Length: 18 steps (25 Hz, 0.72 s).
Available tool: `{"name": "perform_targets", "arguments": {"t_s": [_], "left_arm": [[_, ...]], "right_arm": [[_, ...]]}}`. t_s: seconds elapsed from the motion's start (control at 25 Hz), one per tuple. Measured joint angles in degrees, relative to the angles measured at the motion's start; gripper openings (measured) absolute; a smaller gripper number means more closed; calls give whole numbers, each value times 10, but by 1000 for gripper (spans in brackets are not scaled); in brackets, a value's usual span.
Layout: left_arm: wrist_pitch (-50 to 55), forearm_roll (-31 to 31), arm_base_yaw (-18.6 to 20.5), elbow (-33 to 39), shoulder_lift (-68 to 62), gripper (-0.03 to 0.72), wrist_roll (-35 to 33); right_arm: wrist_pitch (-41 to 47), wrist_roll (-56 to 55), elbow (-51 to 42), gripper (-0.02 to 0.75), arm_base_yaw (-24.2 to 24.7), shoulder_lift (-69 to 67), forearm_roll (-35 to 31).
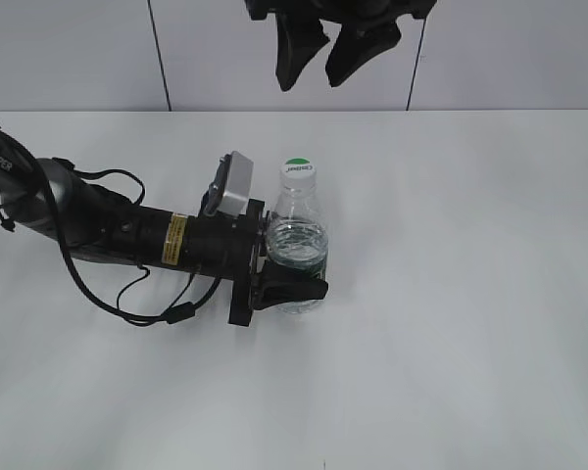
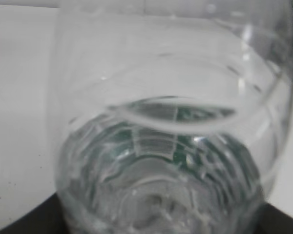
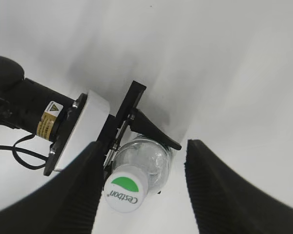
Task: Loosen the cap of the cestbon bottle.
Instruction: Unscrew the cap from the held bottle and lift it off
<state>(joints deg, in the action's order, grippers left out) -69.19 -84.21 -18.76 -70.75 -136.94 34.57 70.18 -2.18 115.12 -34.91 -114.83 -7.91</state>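
Clear cestbon bottle [image 1: 299, 240] seemingly clamped by left pincer [image 1: 292, 269]; right pincer [image 1: 318, 49] spread above cap [image 1: 297, 169].

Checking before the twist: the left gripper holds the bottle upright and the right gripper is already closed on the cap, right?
Not quite. The right gripper is open above the cap, as the right wrist view shows. The left gripper does hold the bottle upright.

Left tool [image 1: 296, 264] clamped, right tool [image 1: 323, 54] spread overhead
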Motion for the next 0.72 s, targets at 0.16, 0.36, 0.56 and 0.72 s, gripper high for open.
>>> {"name": "perform_targets", "arguments": {"t_s": [0.16, 0.36, 0.56, 0.72], "left_arm": [[0, 0, 0, 0, 0, 408, 0], [-1, 0, 0, 0, 0, 408, 0], [3, 3, -1, 0, 0, 408, 0], [3, 3, -1, 0, 0, 408, 0]], "right_arm": [[0, -70, -29, 414, 0, 8, 1], [0, -138, -94, 414, 0, 42, -3], [0, -175, -103, 414, 0, 52, -49], [0, -200, -103, 414, 0, 52, -58]]}}
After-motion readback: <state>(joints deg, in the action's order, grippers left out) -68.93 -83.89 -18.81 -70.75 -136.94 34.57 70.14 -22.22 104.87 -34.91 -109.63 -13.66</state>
